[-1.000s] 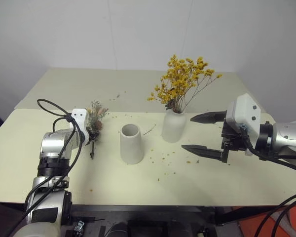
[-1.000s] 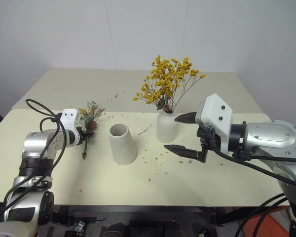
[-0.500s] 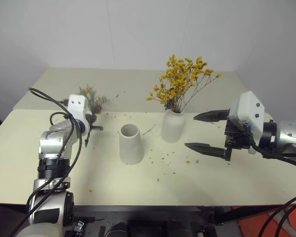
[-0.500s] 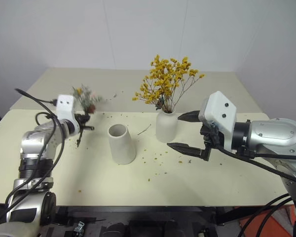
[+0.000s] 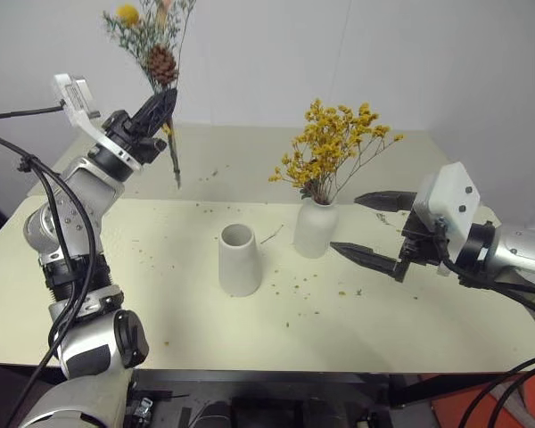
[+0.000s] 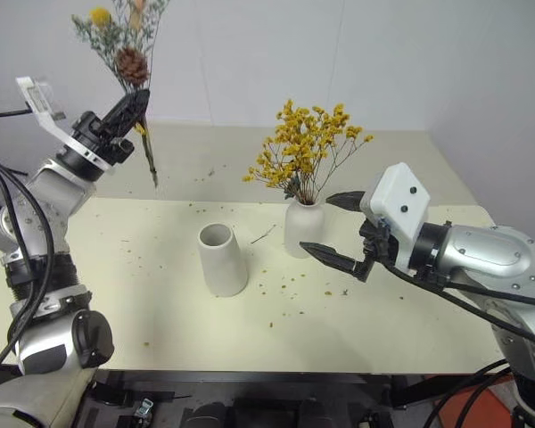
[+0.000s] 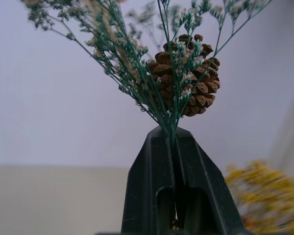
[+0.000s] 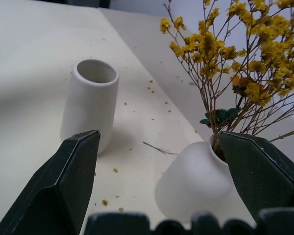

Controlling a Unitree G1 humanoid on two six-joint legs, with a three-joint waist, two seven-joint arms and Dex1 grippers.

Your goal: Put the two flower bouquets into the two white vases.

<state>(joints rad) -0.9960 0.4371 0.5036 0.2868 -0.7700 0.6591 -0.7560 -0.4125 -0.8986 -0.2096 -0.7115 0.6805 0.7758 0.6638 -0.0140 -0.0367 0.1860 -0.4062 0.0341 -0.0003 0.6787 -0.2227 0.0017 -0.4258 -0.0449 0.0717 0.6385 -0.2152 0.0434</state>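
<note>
My left gripper is raised high at the left, shut on the stems of the grey-green bouquet, which has a pine cone and stands upright in the air with its stems hanging below the fingers. The yellow bouquet stands in the rounded white vase at the table's middle. The tapered white vase stands empty to its left, mouth up. My right gripper hovers open just right of the rounded vase, its fingers spread wide toward both vases.
Petal crumbs and a loose twig lie on the cream table around the vases. A white wall rises behind the table's far edge.
My left gripper has lifted the grey-green bouquet off the table and swung it upright, high in the air. The right gripper has stayed beside the rounded vase, open.
</note>
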